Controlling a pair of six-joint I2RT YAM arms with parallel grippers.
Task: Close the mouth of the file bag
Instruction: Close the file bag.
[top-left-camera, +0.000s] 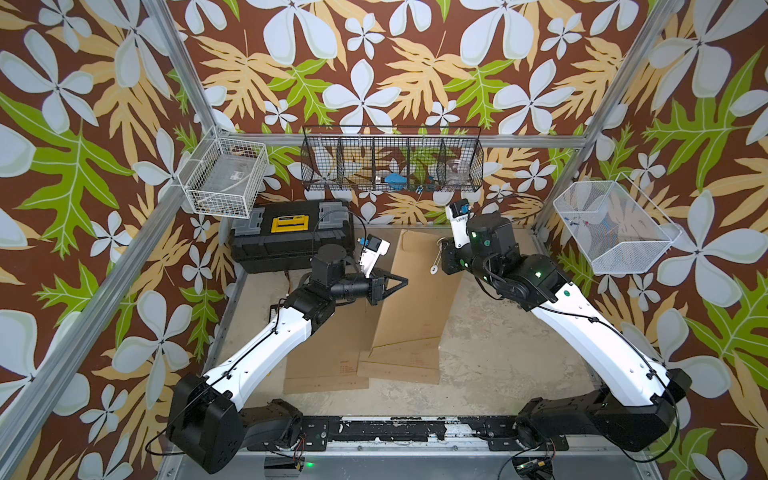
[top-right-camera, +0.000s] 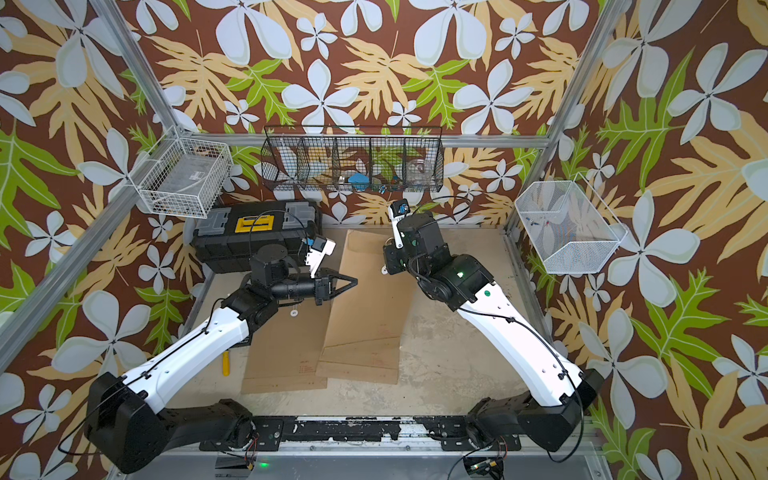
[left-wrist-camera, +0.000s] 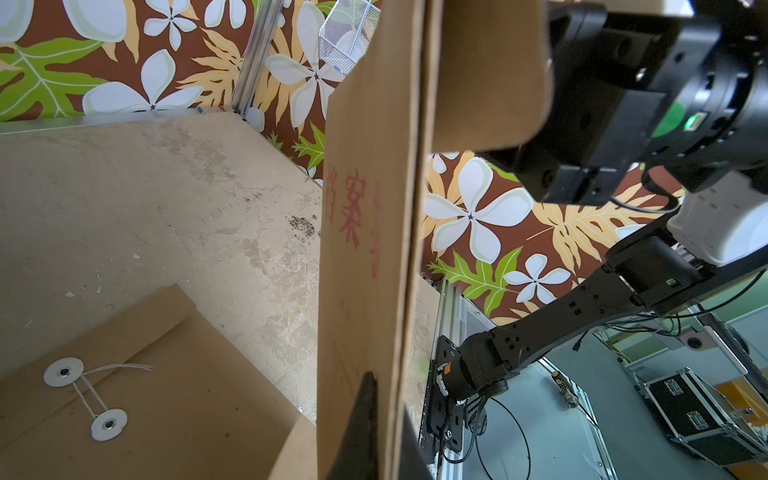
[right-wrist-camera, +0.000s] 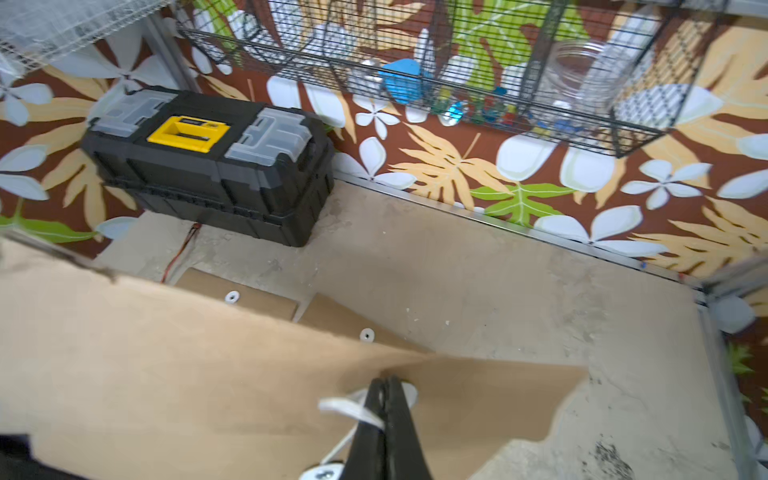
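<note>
Brown kraft-paper file bag (top-left-camera: 415, 299) is held clear of the scuffed beige tabletop (top-left-camera: 498, 353), tilted, mid-cell between both arms. One long edge is clamped by the left gripper (top-left-camera: 405, 281), with a dark finger (left-wrist-camera: 365, 415) pressed flat on the paper. The thin white tie string (right-wrist-camera: 353, 409) is pinched in the right gripper (right-wrist-camera: 385, 384), jaws closed narrow, just beside a white round button disc (right-wrist-camera: 409, 392).

Handling, as judged:
- The bag is taken to be light, thin and semi-stiff. It is easily creased, and bowing is expected under a one-edge grip.
- The paper looks smooth, so slip under a pinch is likely.
- The string is limp and is easily lost if tension is dropped. It is best held near the free end and kept taut for winding to the second white disc (right-wrist-camera: 322, 473).
- The mouth is judged not yet tied.

A second brown paper bag (left-wrist-camera: 166, 395), its string wound between two discs, lies flat on the table below and is not to be confused with the held one.
</note>
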